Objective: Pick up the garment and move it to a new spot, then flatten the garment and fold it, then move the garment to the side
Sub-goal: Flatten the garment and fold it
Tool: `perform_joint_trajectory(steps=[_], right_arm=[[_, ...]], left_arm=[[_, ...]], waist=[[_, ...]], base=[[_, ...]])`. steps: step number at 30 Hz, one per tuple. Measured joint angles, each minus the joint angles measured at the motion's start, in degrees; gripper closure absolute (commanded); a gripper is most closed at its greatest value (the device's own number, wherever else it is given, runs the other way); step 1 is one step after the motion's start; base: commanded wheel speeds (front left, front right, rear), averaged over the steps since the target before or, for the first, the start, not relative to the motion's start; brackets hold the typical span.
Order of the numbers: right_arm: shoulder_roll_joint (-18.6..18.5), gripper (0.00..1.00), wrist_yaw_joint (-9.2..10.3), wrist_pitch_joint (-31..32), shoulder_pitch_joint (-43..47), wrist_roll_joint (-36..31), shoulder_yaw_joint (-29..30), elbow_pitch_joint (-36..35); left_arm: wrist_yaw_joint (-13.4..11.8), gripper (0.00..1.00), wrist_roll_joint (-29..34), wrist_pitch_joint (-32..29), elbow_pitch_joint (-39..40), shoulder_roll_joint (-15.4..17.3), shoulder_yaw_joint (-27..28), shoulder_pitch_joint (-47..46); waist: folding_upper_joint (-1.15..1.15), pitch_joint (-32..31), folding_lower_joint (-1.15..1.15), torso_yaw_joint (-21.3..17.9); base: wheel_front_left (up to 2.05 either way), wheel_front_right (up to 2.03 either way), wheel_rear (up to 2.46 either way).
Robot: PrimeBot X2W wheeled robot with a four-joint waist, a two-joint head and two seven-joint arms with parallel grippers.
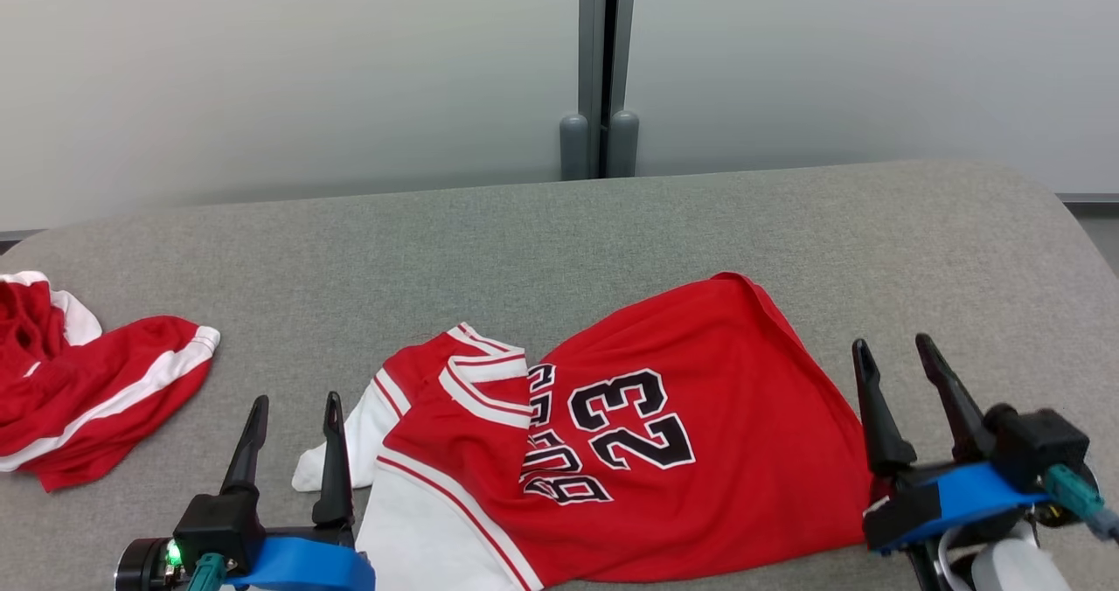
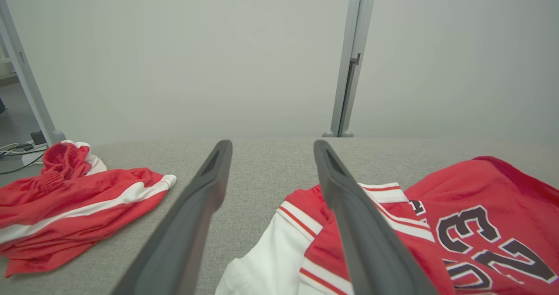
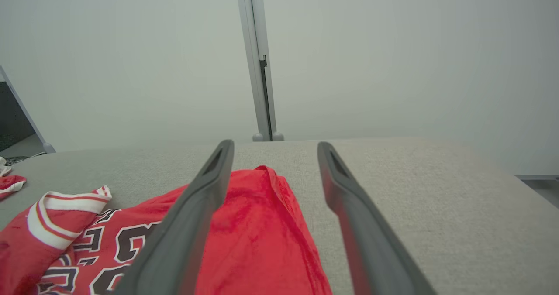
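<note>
A red jersey with white trim and the number 23, the garment [image 1: 647, 434] [image 2: 471, 225] [image 3: 244, 242], lies crumpled on the grey padded table [image 1: 559, 241], near its front edge. My left gripper [image 1: 294, 400] [image 2: 270, 149] is open just left of the jersey's white sleeve, nothing between its fingers. Off the jersey's right hem my right gripper [image 1: 893, 344] [image 3: 275, 149] is open too and holds nothing; the left finger of that gripper [image 3: 192, 212] crosses in front of the red cloth.
A second red garment with white stripes [image 1: 79, 390] [image 2: 70, 207] lies bunched at the table's left edge. A pale wall with a grey post [image 1: 603, 66] stands behind the table. Bare grey surface stretches behind and to the right of the jersey.
</note>
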State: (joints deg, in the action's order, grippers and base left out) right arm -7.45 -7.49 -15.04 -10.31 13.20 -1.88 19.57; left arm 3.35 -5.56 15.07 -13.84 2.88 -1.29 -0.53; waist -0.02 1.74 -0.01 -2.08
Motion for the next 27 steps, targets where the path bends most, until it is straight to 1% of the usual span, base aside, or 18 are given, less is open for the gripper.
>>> perform_joint_trajectory(steps=[5,10,15,27], right_arm=[[1.4,0.0,0.0,0.0,6.9,-1.6,1.2,-6.8],[2.2,0.0,0.0,0.0,11.5,-3.1,2.6,-11.3],[3.0,0.0,0.0,0.0,14.2,-3.3,3.7,-12.0],[3.3,0.0,0.0,0.0,15.0,-3.9,3.8,-10.9]], left_arm=[[0.1,0.0,0.7,0.0,-0.4,0.0,0.1,0.4],[0.2,0.0,1.3,0.0,-0.8,0.0,0.3,0.7],[0.2,0.0,1.6,0.0,-1.1,0.1,0.8,1.0],[0.3,0.0,2.5,0.0,-2.3,0.1,1.0,1.3]], waist=[[0.0,-1.0,0.01,0.0],[0.0,-1.7,0.01,0.6],[0.01,-2.0,0.01,1.2],[0.02,-2.2,0.01,2.2]], base=[[0.0,0.0,0.0],[0.0,0.0,0.0],[0.0,0.0,0.0],[0.0,0.0,0.0]])
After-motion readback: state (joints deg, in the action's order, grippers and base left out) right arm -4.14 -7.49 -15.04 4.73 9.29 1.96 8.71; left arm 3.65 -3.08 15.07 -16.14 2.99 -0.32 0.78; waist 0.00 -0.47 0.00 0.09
